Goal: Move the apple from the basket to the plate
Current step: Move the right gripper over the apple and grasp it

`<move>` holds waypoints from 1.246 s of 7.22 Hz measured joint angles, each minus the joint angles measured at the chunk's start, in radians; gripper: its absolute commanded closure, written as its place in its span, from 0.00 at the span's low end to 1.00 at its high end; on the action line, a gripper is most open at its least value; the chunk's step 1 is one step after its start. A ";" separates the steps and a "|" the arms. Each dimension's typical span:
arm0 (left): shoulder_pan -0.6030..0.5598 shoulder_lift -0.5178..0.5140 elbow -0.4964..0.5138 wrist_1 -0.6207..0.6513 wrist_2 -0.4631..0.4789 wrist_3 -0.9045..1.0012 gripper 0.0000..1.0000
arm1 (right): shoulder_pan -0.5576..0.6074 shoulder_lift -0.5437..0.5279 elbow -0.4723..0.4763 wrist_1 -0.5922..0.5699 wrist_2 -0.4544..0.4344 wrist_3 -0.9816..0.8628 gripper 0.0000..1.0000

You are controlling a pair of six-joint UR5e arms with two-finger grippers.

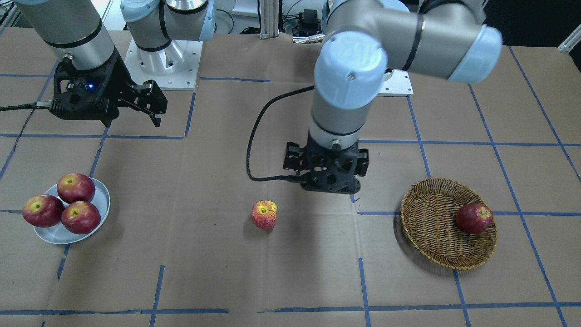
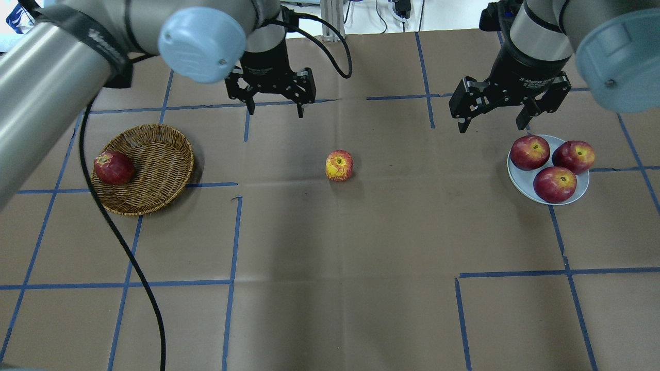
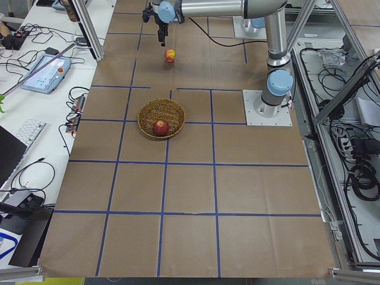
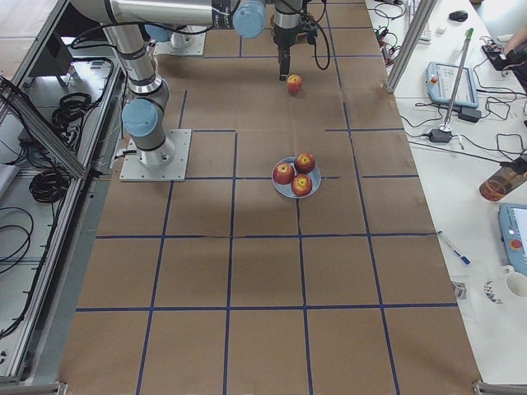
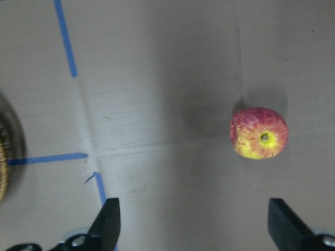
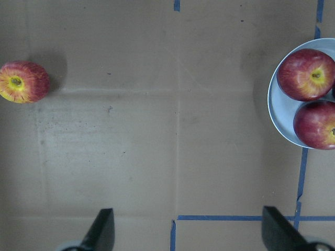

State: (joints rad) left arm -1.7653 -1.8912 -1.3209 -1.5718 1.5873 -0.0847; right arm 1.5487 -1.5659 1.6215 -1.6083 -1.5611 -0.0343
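Three dark apples (image 2: 554, 184) on plate (image 2: 520, 181), apple (image 2: 339, 165) apart; left pincer (image 2: 276, 112), right pincer (image 2: 493, 127) agape, empty.

Left arm (image 2: 46, 87) enters from the upper left of the overhead view. Wrist vertical, left gripper (image 2: 276, 108) pointing straight down at top centre-left, jaws spread wide, nothing between them. Right arm (image 2: 593, 31) enters from the upper right. Right gripper (image 2: 494, 122) hangs below it, jaws likewise parted and empty.
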 measured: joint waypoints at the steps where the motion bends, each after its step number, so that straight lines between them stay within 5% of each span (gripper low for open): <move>1: 0.049 0.052 0.012 -0.071 0.001 0.053 0.01 | 0.002 0.004 -0.001 -0.002 0.002 0.014 0.00; 5: 0.105 0.143 0.016 -0.108 0.007 0.118 0.01 | 0.113 0.085 -0.027 -0.083 0.008 0.192 0.00; 9: 0.113 0.147 0.022 -0.104 0.042 0.123 0.01 | 0.318 0.287 -0.038 -0.347 -0.003 0.434 0.00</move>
State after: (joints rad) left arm -1.6528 -1.7444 -1.2994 -1.6760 1.6294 0.0383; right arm 1.8663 -1.2790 1.5836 -1.9556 -1.5641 0.4001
